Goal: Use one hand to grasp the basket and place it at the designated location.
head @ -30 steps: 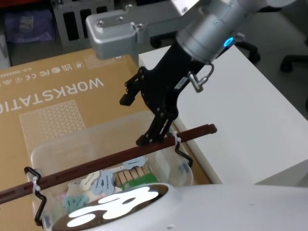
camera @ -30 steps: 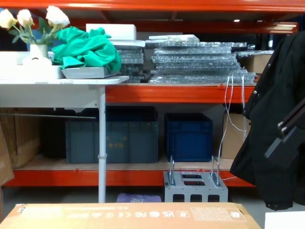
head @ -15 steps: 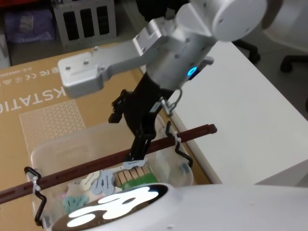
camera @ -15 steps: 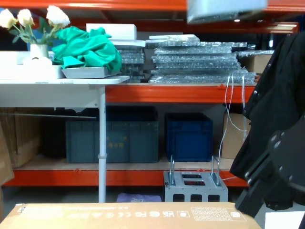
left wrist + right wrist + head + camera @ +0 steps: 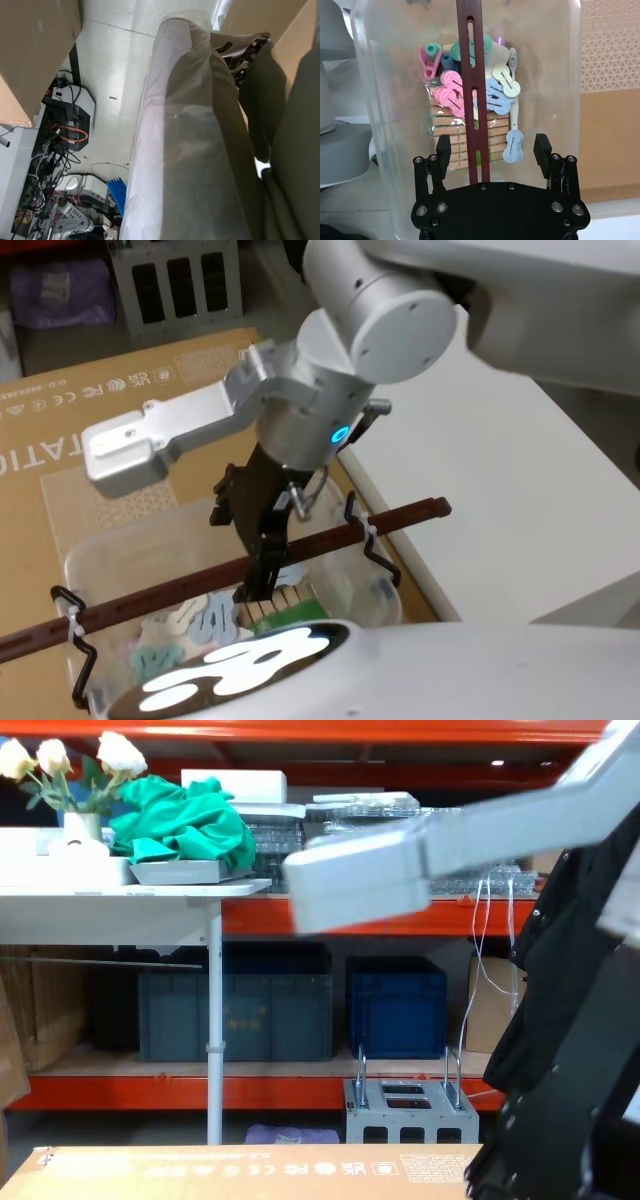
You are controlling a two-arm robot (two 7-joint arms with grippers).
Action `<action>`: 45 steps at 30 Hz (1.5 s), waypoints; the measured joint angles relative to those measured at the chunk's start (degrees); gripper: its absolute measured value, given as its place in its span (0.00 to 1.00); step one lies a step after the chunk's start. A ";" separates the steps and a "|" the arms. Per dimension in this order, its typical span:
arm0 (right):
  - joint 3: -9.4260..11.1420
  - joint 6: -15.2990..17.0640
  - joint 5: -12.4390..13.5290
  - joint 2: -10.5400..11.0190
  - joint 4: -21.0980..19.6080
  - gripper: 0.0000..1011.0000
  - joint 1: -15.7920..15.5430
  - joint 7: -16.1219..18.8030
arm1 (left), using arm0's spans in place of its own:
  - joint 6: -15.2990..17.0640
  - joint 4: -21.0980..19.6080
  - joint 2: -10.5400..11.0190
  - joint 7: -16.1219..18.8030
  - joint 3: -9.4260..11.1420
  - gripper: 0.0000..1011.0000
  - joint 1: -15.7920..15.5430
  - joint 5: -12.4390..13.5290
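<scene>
Basket, a translucent whitish plastic tub (image 5: pixel 130 538) with a thin reddish-brown swing handle (image 5: pixel 400 516), sits on the brown cardboard box (image 5: pixel 90 445) beside the white table (image 5: pixel 480 470) (pastel clothes pegs (image 5: pixel 496 99) lie inside). Black right gripper (image 5: pixel 492 147) hangs directly above it, its fingers spread wide astride the handle and holding nothing.

The basket (image 5: pixel 130 540) sits on the cardboard box (image 5: pixel 100 440), with the table (image 5: pixel 480 460) just right of the basket. Clothespins (image 5: pixel 497 95) lie in the basket. The right gripper (image 5: pixel 492 146) hangs above it, jaws either side of its handle (image 5: pixel 400 515).
</scene>
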 joint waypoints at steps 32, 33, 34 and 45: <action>-7.02 4.90 -3.85 -5.06 3.08 0.66 1.63 -0.10 | 0.00 0.00 0.00 0.00 0.00 0.00 0.00 0.00; -7.07 4.90 -3.84 -5.00 3.08 0.64 1.66 -0.15 | 0.00 0.00 0.00 0.00 0.00 0.00 0.00 0.00; -7.22 4.91 -3.90 -4.84 3.05 0.58 1.65 -0.23 | 0.00 0.00 0.00 0.00 0.00 0.00 0.00 0.00; -7.54 5.38 -3.98 -4.31 2.93 0.24 1.49 -0.52 | 0.00 0.00 0.00 0.00 0.00 0.00 0.00 0.00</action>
